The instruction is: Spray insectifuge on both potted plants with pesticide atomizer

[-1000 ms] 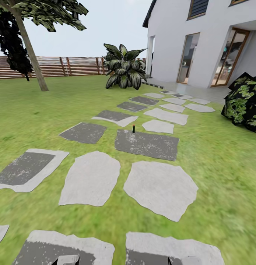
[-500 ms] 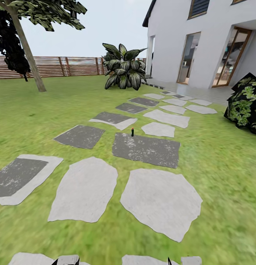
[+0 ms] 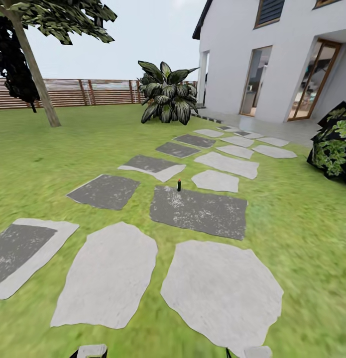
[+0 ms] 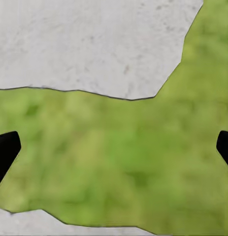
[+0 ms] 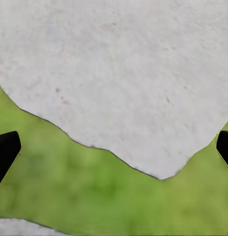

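Pesticide atomizer (image 3: 178, 185) stood upright at the far edge of a dark stepping stone (image 3: 198, 211), just where stone met lawn (image 3: 53, 154); small and dark from here, a reddish speck at its top; label unreadable at that range. I judged it well ahead of the base, so this stretch was approach only, nothing yet to reach for.

Left fingers (image 4: 6, 150) hung over grass with pale paving on either side; the tips sat at opposite edges of the wrist picture, spread wide, nothing between them. Right fingers (image 5: 6, 150) likewise parted and empty, over the edge of a pale stone (image 5: 118, 83). My reading: both arms carried low and released so they stayed out of the head camera's line while I drove.

A large broad-leaved plant (image 3: 168, 98) stood beyond the path near the house (image 3: 272, 54); a darker bush (image 3: 336, 146) at the right edge; tree (image 3: 36, 69) and slatted fence (image 3: 83, 92) at the back. Whether either plant was a target, I could not tell.

Next call, as I judged it: close on the dark stone, stop short, then lower one arm beside the bottle; tipping it on the stone edge looked the main risk.
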